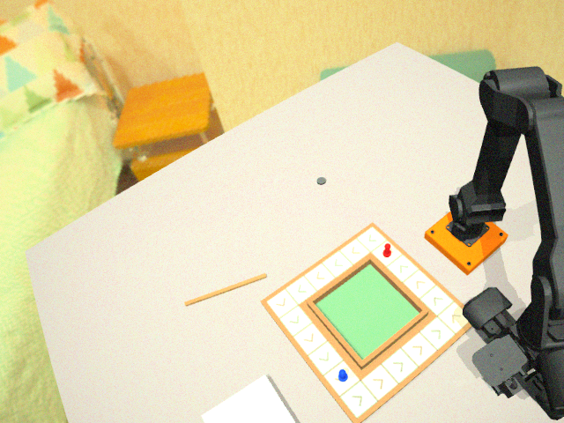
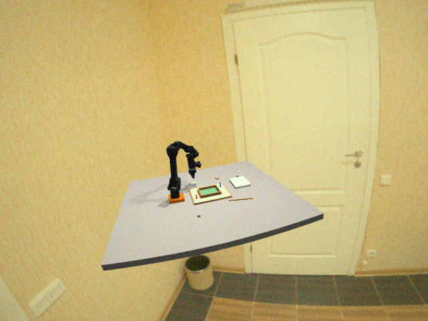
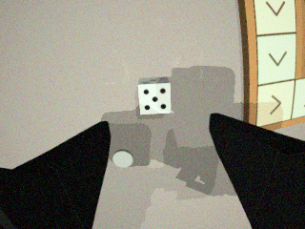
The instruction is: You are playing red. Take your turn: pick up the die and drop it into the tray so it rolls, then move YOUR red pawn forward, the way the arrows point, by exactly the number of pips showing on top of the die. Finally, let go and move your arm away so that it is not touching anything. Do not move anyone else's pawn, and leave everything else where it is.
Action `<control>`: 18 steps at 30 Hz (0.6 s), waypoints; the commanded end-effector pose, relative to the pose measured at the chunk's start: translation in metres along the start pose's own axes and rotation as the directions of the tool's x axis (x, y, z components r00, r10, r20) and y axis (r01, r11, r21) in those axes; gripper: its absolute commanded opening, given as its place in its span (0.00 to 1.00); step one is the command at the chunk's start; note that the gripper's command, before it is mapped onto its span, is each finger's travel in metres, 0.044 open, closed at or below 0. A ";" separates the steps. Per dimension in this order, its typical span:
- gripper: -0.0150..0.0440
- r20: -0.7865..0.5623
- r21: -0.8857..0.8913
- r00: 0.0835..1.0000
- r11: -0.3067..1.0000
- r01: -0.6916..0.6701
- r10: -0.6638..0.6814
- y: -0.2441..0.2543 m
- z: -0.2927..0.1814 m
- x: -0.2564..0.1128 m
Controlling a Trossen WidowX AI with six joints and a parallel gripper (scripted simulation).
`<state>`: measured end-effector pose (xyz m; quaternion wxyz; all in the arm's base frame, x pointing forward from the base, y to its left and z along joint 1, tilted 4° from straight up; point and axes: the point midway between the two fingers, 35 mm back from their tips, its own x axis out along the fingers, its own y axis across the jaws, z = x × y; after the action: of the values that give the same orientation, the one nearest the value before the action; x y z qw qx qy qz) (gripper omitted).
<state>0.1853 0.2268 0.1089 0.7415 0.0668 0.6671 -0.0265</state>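
The white die (image 3: 154, 98) lies on the table outside the board, with five pips on its top face in the wrist view. My gripper (image 3: 159, 125) (image 2: 192, 177) is open and empty, pointing down above the table near the die. The die lies ahead of the gap between the fingertips in the wrist view. The red pawn (image 1: 387, 250) (image 2: 196, 196) stands upright on the square beside the board's top corner in the top view. The tray (image 1: 395, 339) (image 2: 210, 195) in the board's middle has a green floor with nothing on it. The arm hides the die in the top view.
The blue pawn (image 1: 342, 375) (image 2: 220, 184) stands near the board's bottom corner in the top view. A pale disc (image 3: 122, 159) lies near the left finger. A wooden stick (image 1: 226, 289) (image 2: 241, 198), grey disc (image 1: 321, 181) (image 2: 198, 216) and white slab (image 1: 250, 404) (image 2: 239, 182) lie around the board.
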 end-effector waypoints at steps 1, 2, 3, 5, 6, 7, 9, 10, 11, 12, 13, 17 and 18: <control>0.72 -0.014 0.005 1.000 1.000 0.015 -0.015 0.000 -0.002 0.011; 0.72 -0.014 0.005 1.000 1.000 0.015 -0.015 0.000 -0.002 0.017; 0.72 -0.014 0.005 1.000 1.000 0.015 -0.015 0.000 -0.002 0.019; 0.72 -0.014 0.005 1.000 1.000 0.015 -0.015 0.000 -0.002 0.019; 0.72 -0.014 0.005 1.000 1.000 0.015 -0.015 0.000 -0.002 0.019; 0.72 -0.014 0.005 1.000 1.000 0.015 -0.015 0.000 -0.002 0.020; 0.72 -0.014 0.005 1.000 1.000 0.015 -0.015 0.001 -0.002 0.029; 0.72 -0.014 0.005 1.000 1.000 0.015 -0.015 0.001 -0.003 0.033; 0.72 -0.014 0.005 1.000 1.000 0.015 -0.015 0.001 -0.003 0.034; 0.72 -0.014 0.005 1.000 1.000 0.015 -0.015 0.001 -0.003 0.034; 0.72 -0.014 0.005 1.000 1.000 0.015 -0.015 0.001 -0.003 0.034; 0.72 -0.014 0.006 1.000 1.000 0.015 -0.015 0.001 -0.003 0.038; 0.72 -0.014 0.006 1.000 1.000 0.015 -0.015 0.001 -0.003 0.039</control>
<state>0.1877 0.2299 0.0764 0.7398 0.0654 0.6690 -0.0301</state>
